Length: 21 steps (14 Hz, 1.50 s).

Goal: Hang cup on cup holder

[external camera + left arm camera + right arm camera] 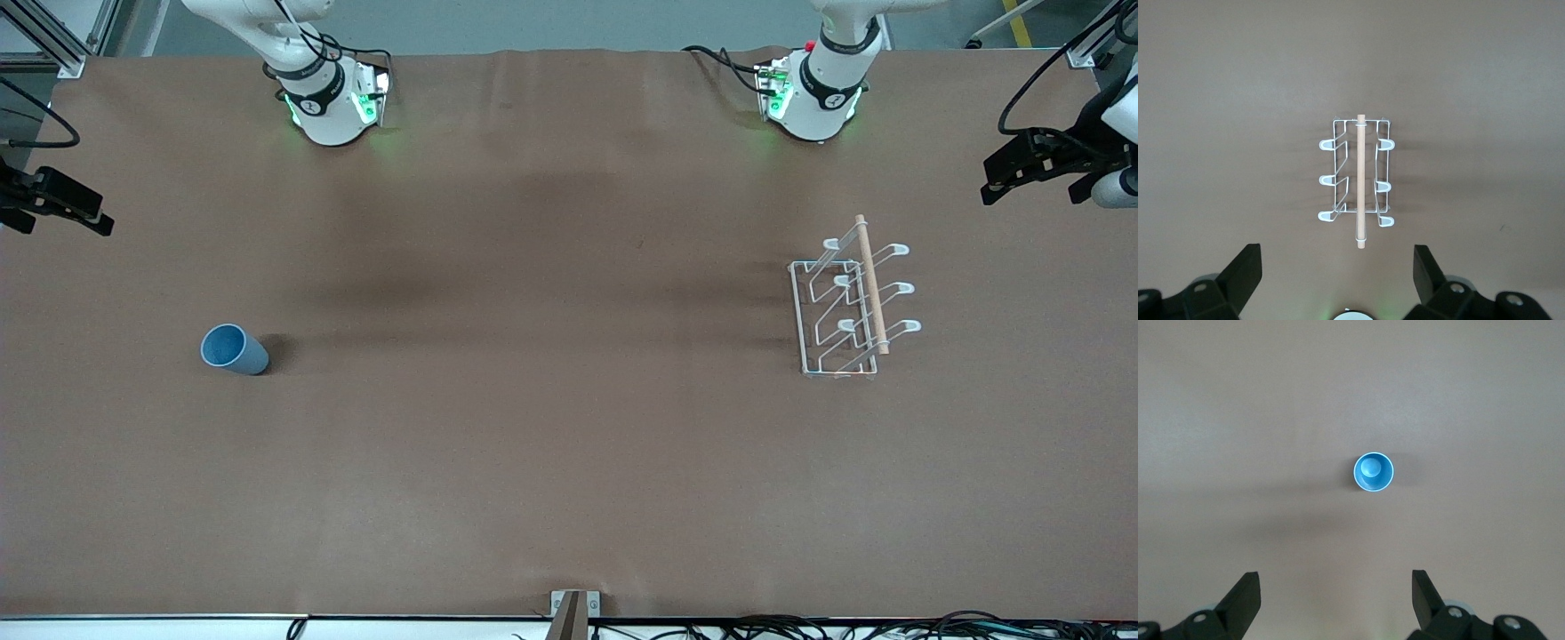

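Note:
The cup (235,350) is a small light blue tumbler standing upright, mouth up, on the brown table toward the right arm's end. In the right wrist view the cup (1373,472) appears from above, well below my right gripper (1333,581), which is open and holds nothing. The cup holder (849,307) is a white wire rack with loop-tipped prongs and a wooden dowel along its top, standing toward the left arm's end. My left gripper (1337,259) hangs open high above the table, and the cup holder (1357,181) lies ahead of it. Both grippers show in the front view.
The two arm bases (331,105) (813,96) stand along the table edge farthest from the front camera. My black grippers jut in at both ends of the table. Brown tabletop (551,356) stretches between cup and cup holder.

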Available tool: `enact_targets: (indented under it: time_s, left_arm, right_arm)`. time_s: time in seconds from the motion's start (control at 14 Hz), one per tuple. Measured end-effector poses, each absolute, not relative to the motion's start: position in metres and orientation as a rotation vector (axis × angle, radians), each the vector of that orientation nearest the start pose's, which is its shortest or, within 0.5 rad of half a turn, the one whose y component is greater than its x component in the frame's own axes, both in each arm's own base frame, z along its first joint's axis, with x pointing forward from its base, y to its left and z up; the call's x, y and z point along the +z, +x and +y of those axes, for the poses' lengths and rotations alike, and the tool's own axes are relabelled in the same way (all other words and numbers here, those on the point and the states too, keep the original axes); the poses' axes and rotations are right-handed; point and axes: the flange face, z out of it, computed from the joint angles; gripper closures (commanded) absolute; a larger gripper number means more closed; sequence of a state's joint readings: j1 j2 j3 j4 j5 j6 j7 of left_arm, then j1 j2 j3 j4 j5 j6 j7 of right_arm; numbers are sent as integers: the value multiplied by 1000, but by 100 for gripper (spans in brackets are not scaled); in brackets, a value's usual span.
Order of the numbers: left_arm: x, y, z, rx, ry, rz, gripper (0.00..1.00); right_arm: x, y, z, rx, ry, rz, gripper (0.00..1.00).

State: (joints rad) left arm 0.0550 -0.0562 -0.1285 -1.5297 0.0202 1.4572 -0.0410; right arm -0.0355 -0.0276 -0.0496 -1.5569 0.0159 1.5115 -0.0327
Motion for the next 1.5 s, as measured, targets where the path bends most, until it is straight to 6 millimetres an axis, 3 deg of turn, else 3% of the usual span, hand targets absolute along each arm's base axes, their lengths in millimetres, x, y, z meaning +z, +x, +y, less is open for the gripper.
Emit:
enact_targets:
  time_s: [0.71,0.93,1.14,1.5]
  left_arm:
    - [668,523,-36,16,-3114,42,0]
    - [667,523,-36,24,-3114,42,0]
    - [667,523,-36,25,-3114,43,0]
    - [666,523,-36,30,-3114,42,0]
  right_arm:
    - [641,540,-46,10,-3123,85,5]
    - [630,548,-59,4,-3123,120,3]
    - [590,569,-87,17,-3122,194,0]
    - [465,603,-129,40,-3123,263,0]
